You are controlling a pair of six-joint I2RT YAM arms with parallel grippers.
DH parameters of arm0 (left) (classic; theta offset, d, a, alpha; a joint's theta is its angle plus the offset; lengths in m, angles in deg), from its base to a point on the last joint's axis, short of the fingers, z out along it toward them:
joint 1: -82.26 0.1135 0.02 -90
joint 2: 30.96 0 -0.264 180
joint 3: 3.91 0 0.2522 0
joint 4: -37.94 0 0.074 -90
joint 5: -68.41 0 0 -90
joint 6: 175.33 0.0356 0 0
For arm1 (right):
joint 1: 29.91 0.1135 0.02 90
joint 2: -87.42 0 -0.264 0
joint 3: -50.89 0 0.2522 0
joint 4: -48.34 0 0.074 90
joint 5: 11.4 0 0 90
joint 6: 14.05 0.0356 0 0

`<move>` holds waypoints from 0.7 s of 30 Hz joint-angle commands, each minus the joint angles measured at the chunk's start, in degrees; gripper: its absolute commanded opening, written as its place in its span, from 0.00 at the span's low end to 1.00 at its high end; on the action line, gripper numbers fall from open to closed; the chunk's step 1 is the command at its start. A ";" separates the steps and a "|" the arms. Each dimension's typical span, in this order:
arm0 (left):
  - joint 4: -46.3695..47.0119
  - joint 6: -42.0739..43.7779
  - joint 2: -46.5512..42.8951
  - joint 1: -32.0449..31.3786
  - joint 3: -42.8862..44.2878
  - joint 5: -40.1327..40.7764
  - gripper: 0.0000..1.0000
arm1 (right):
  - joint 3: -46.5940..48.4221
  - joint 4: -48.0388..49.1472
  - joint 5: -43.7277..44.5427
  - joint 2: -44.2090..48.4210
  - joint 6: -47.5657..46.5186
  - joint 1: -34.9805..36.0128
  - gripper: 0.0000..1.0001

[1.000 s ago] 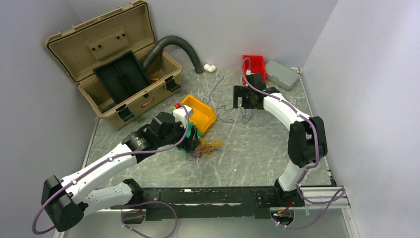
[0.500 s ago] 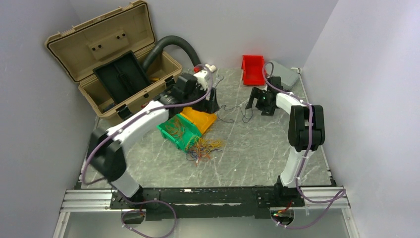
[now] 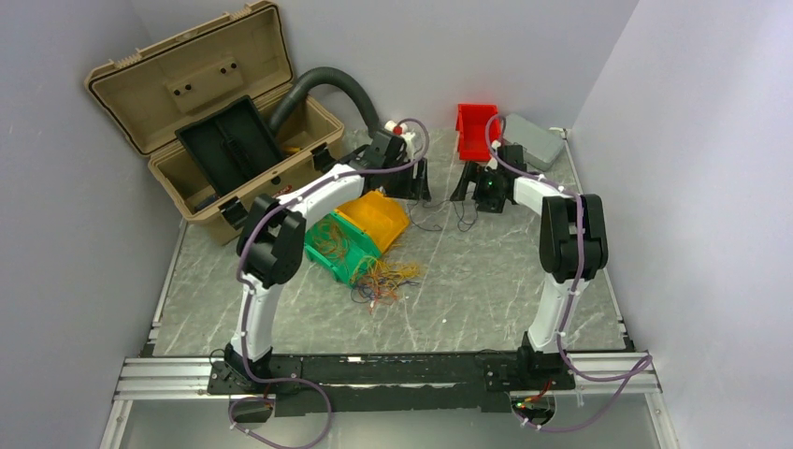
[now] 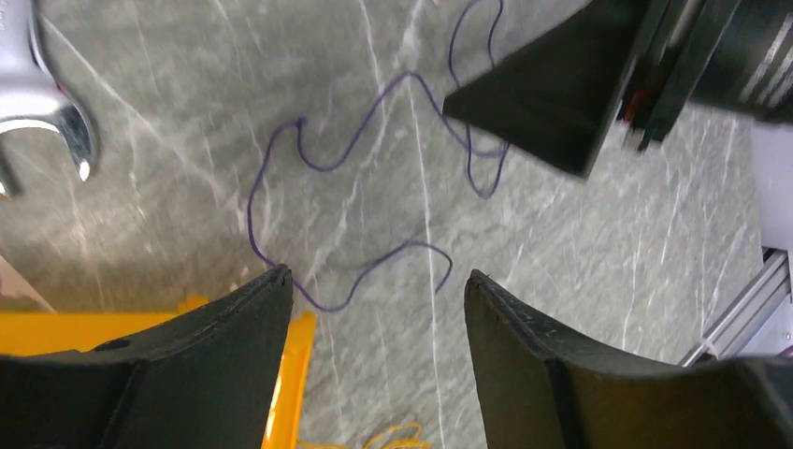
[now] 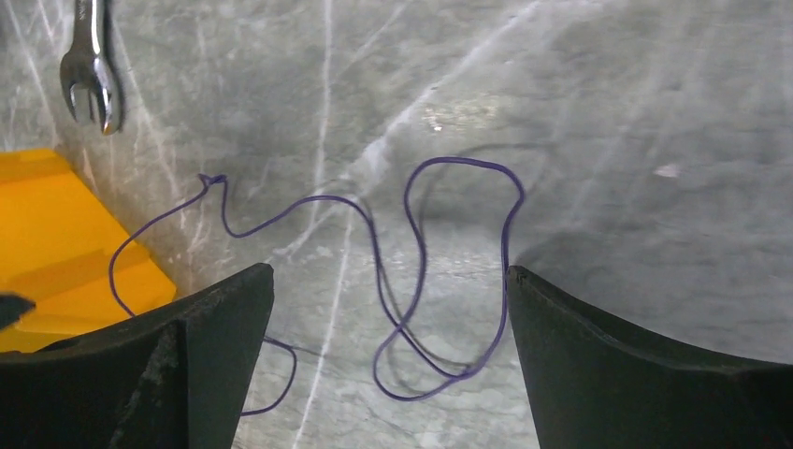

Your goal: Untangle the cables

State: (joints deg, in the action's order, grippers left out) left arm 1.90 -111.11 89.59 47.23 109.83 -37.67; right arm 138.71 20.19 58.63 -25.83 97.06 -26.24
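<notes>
Both spread wide, empty: left end effector (image 4: 376, 276), right end effector (image 5: 389, 271); purple cable (image 5: 506, 253) lies beneath each.

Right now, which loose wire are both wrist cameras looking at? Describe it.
Find the yellow bin mid-table. On the bare marble just to its right lies a purple wire in loose loops. Unlike the orange-red tangle nearby, it lies alone.

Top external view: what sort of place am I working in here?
Probably a walled-in robot workbench, workshop style: a stone-patterned table boxed by plain grey walls, an open tan toolbox, and a red parts bin.
</notes>
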 commanded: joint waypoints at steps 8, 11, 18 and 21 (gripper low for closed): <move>-8.54 0.46 12.00 3.14 18.69 0.99 0.73 | -8.72 3.02 -2.40 2.36 2.97 6.69 0.97; -8.81 -0.69 13.84 3.79 19.29 0.08 0.74 | -9.55 2.66 0.00 2.68 2.74 8.88 0.97; -9.52 -1.55 16.83 4.59 19.77 -2.63 0.71 | -11.87 2.21 3.69 4.13 1.77 11.19 0.97; -9.09 -1.55 17.33 4.67 19.39 -3.67 0.70 | -12.59 0.82 5.93 4.83 0.64 12.28 0.97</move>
State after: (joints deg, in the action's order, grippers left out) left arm -7.17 -112.05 106.97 51.91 127.52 -38.65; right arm 129.42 28.47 60.60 -20.65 98.56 -15.36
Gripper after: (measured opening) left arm 0.706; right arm 0.970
